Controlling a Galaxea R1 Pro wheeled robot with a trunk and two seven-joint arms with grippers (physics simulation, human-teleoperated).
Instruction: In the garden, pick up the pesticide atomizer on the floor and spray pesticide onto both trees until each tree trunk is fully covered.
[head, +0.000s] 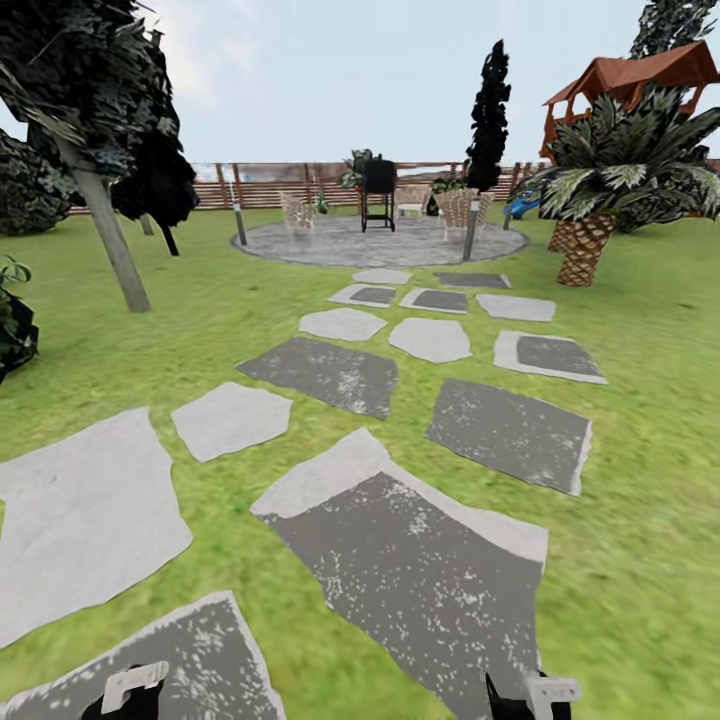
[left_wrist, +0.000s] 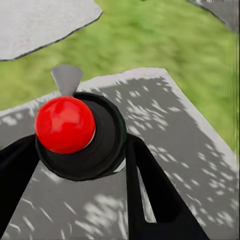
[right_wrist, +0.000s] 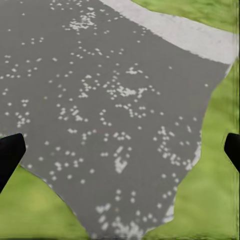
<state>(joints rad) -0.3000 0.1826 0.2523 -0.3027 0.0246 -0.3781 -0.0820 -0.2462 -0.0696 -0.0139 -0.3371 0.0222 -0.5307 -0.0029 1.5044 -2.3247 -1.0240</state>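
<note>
Red-capped, black-bodied pesticide atomizer (left_wrist: 75, 132) sits clasped between the left gripper (left_wrist: 75, 165) fingers above a grey stepping stone (left_wrist: 180, 150). Right gripper (right_wrist: 120, 150) hangs spread, empty. Possibly the leaning grey-tan trunk (head: 112, 240) is a target; drive closer with the nozzle held level.

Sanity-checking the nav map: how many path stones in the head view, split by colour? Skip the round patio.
Light grey stepping stones: 6
Dark grey stepping stones: 8
Total: 14
</note>
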